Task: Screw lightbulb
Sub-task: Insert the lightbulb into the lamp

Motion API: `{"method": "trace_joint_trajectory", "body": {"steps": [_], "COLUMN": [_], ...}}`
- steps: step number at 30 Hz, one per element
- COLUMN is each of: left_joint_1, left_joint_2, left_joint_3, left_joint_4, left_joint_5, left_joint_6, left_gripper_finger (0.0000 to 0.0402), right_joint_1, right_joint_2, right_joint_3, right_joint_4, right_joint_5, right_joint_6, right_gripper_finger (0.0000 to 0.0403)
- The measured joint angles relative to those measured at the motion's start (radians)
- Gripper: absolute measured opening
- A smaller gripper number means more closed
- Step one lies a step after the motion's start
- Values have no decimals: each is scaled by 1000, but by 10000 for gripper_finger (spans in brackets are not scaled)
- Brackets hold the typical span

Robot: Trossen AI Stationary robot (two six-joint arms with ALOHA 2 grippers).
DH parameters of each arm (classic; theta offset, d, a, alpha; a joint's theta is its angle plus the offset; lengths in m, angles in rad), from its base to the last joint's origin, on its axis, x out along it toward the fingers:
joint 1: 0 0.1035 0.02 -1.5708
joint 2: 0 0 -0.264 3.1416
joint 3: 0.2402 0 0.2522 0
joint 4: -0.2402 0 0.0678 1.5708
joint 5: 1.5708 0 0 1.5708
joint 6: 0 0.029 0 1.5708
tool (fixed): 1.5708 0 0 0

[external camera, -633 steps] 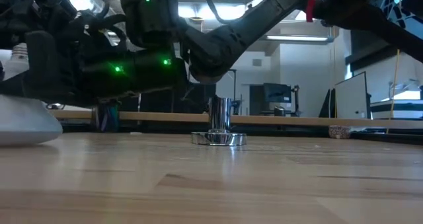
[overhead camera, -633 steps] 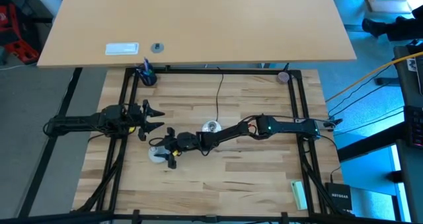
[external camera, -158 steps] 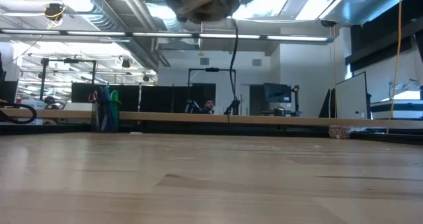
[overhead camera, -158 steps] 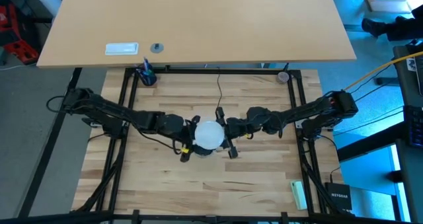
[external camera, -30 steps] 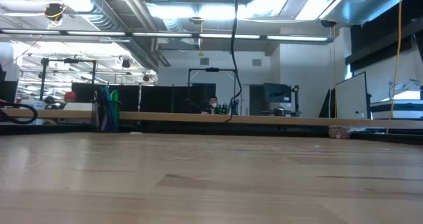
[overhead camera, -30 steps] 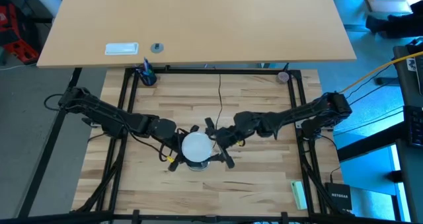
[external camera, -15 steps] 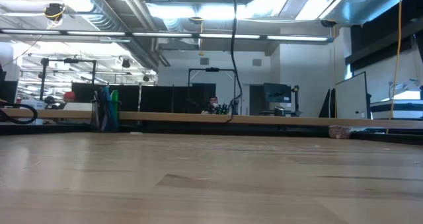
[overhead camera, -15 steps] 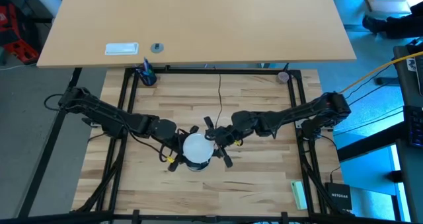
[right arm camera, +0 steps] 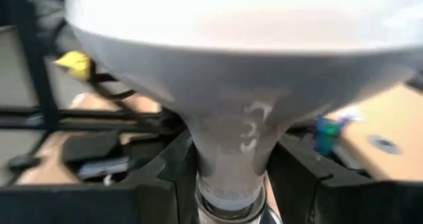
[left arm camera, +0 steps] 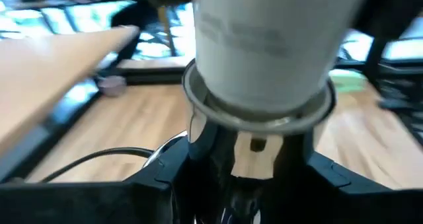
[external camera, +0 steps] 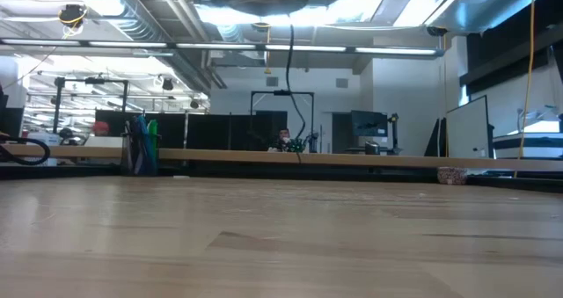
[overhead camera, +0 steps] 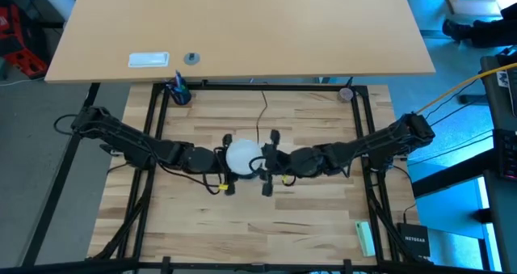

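We are holding the matte white globe-shaped lightbulb [overhead camera: 242,157] mid-table, right gripper [overhead camera: 269,162] pinching its neck, left gripper [overhead camera: 225,162] pinching the round silver socket [left arm camera: 258,108] beneath.

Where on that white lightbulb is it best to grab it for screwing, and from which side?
Probably the narrow neck of the lightbulb, from the side. The globe above flares wide and smooth, while the neck is slim enough for fingers to close across. The right gripper already flanks that neck.

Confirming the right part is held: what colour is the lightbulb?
Matte white; the lightbulb shows best in the high view, between the left gripper and right gripper.
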Motion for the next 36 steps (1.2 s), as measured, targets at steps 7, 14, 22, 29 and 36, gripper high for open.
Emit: {"method": "trace_joint_trajectory", "body": {"steps": [7,14,22,29,36], "left_joint_1": [-30,-33,-48,-56,-44], "left_joint_2": [3,3,-21,-65,-64], "left_joint_3": [0,0,4,5,4], "left_joint_4": [68,67,79,64,52], "left_joint_5": [-148,-158,-89,80,270], "left_joint_6": [14,24,36,45,35], "left_gripper_finger": [163,163,163,163,163], "right_joint_1": [9,6,7,10,6], "right_joint_2": [3,6,-64,-175,-188], "right_joint_3": [2,-1,-6,-6,-5], "right_joint_4": [27,56,-37,-179,-150], "right_joint_5": [103,54,-121,-281,-289], "right_joint_6": [7,-4,-3,44,88], "right_gripper_finger": [148,151,304,341,339]}}
